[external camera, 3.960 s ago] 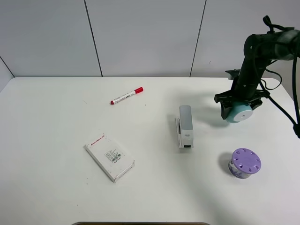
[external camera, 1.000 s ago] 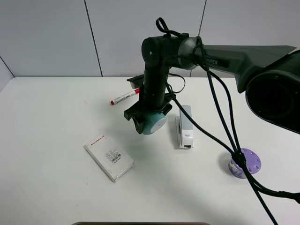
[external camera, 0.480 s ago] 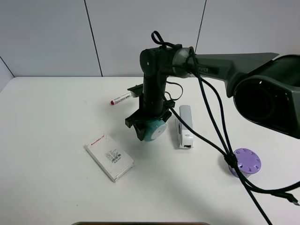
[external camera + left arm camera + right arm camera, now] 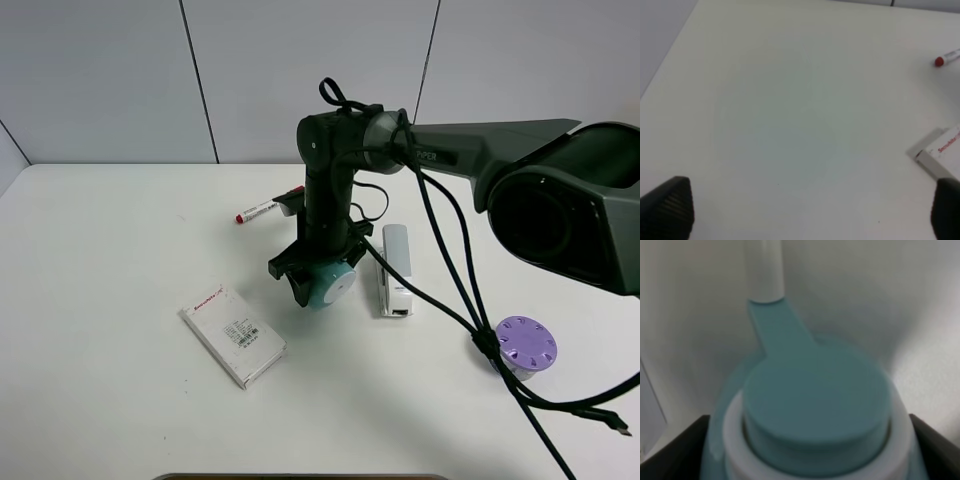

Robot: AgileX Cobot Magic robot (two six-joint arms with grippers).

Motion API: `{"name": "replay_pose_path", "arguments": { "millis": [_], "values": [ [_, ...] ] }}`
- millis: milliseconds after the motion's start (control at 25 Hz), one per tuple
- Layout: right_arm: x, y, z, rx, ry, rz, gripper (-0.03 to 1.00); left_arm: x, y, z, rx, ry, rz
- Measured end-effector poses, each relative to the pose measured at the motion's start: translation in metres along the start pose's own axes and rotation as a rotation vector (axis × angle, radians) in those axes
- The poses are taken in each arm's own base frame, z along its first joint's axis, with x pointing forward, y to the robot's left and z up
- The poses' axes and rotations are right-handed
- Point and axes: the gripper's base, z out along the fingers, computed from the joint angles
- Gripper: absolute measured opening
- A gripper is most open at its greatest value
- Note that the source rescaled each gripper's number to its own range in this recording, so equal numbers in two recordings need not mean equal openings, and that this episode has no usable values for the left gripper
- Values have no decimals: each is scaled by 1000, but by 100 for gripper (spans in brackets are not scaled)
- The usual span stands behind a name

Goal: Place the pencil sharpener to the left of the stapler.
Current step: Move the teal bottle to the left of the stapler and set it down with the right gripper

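My right gripper (image 4: 316, 272) reaches across the middle and is shut on the mint-teal pencil sharpener (image 4: 328, 284), whose white round face points forward. The sharpener hangs low over the table just left of the white-and-grey stapler (image 4: 395, 268), a small gap apart; I cannot tell if it touches the table. In the right wrist view the sharpener (image 4: 815, 405) fills the frame between dark fingers (image 4: 675, 450), its white crank (image 4: 765, 270) sticking out. The left gripper (image 4: 807, 212) is open over bare table, with nothing between its fingertips (image 4: 671, 206).
A red-capped marker (image 4: 262, 208) lies behind the right arm. A white box with red print (image 4: 233, 335) sits at front left, its corner (image 4: 939, 156) showing in the left wrist view. The purple-lidded container (image 4: 525, 347) stands at front right. Black cables trail across the right side.
Four seconds ago the right gripper held the sharpener at the far right; it has carried it over the stapler to its left, and in the last second it sank a little.
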Motion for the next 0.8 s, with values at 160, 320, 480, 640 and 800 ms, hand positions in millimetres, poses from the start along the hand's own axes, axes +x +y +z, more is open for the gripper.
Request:
{"name": "replay_pose_path", "arguments": {
  "millis": [160, 320, 480, 640, 800],
  "values": [
    [0, -3, 0, 30, 3, -11, 0, 0, 0, 0, 0, 0, 0],
    [0, -4, 0, 47, 5, -15, 0, 0, 0, 0, 0, 0, 0],
    [0, -4, 0, 47, 5, -11, 0, 0, 0, 0, 0, 0, 0],
    [-1, -4, 0, 48, -9, -10, 0, 0, 0, 0, 0, 0, 0],
    [-2, -5, 3, 48, -17, 0, 0, 0, 0, 0, 0, 0, 0]
  ]
}}
